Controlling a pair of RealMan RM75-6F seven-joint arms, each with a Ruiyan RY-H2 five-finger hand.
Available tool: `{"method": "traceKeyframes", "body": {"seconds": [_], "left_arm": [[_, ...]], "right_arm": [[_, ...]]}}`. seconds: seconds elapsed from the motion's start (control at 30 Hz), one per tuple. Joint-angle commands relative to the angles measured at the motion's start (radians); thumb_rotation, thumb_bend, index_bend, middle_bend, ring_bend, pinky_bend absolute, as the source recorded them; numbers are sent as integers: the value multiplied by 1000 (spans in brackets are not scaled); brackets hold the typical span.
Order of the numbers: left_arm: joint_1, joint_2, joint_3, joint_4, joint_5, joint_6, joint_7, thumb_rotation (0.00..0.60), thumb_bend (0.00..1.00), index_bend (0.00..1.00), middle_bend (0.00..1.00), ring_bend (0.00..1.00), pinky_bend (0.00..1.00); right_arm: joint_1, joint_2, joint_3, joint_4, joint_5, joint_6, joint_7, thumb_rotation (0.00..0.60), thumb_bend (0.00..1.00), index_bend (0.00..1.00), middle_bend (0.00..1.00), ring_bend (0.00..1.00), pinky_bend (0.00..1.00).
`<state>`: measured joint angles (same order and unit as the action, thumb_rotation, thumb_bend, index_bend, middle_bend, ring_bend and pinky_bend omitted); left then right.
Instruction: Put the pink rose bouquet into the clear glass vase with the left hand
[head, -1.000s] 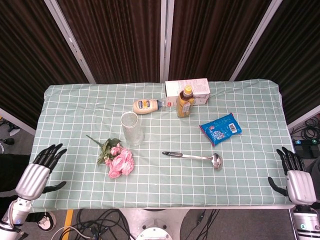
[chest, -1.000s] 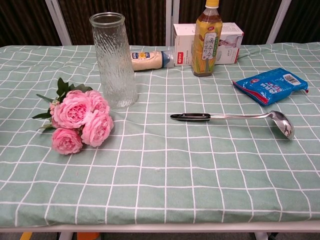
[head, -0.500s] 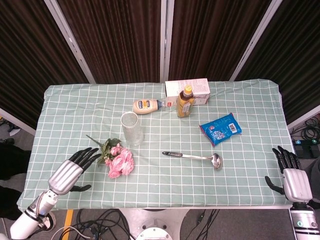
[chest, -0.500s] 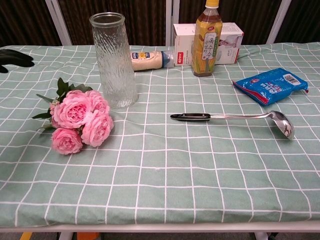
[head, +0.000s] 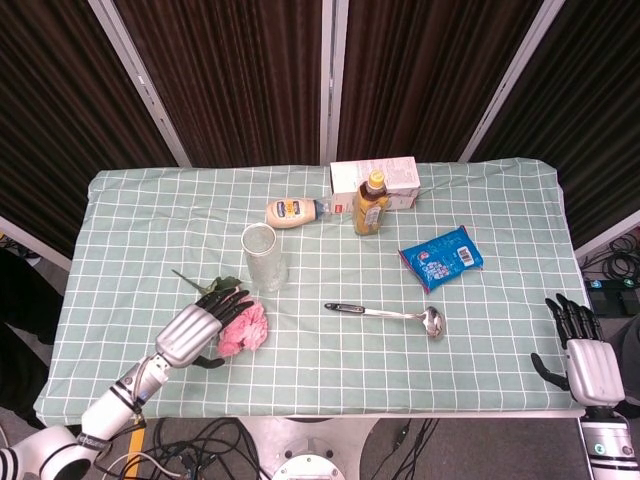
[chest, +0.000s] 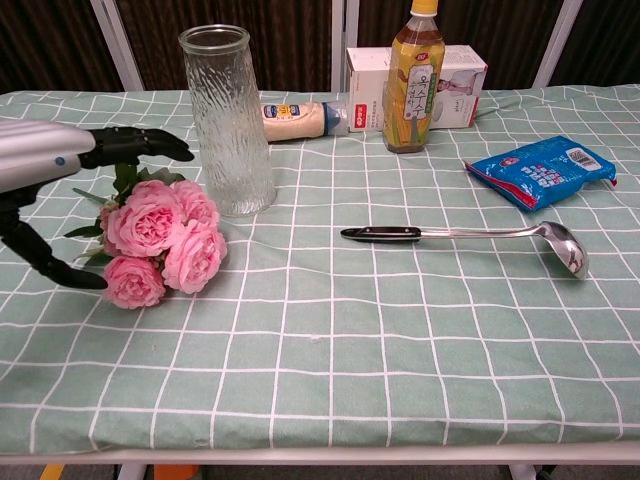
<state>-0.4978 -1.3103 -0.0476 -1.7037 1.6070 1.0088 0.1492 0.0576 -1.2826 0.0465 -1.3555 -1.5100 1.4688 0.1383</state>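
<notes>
The pink rose bouquet (chest: 162, 243) lies on the checked cloth, just left of and in front of the clear glass vase (chest: 228, 120), which stands upright. In the head view the bouquet (head: 247, 329) shows partly under my left hand (head: 203, 327), with the vase (head: 264, 257) behind it. My left hand (chest: 60, 185) hovers over the bouquet's left side, fingers spread above the blooms and thumb low beside them, holding nothing. My right hand (head: 583, 352) stays open past the table's right front corner.
A steel ladle (chest: 470, 236) lies right of the bouquet. Behind stand a mayonnaise bottle (chest: 297, 118), a tea bottle (chest: 415, 80) and a white carton (chest: 455, 80). A blue snack bag (chest: 542, 170) is at the right.
My left hand has swept in from the table's left front corner to over the bouquet. The bouquet and vase have not moved. The right hand barely shifted.
</notes>
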Motion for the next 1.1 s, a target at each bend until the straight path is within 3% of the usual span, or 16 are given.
{"method": "traceKeyframes", "body": {"seconds": [0.03, 0.63, 1.1], "left_arm": [[-24, -9, -7, 11, -41, -41, 9, 600, 55, 70, 0, 0, 149], [-135, 12, 30, 70, -69, -178, 68, 600, 55, 71, 0, 0, 123], [-193, -62, 26, 164, -33, -165, 40, 600, 56, 71, 0, 0, 121]], "right_arm": [[-1, -20, -10, 31, -12, 2, 20, 600, 212, 0, 0, 0, 0], [-2, -25, -9, 30, -10, 4, 27, 600, 233, 0, 0, 0, 0], [2, -23, -8, 11, 0, -10, 14, 600, 276, 0, 0, 0, 0]]}}
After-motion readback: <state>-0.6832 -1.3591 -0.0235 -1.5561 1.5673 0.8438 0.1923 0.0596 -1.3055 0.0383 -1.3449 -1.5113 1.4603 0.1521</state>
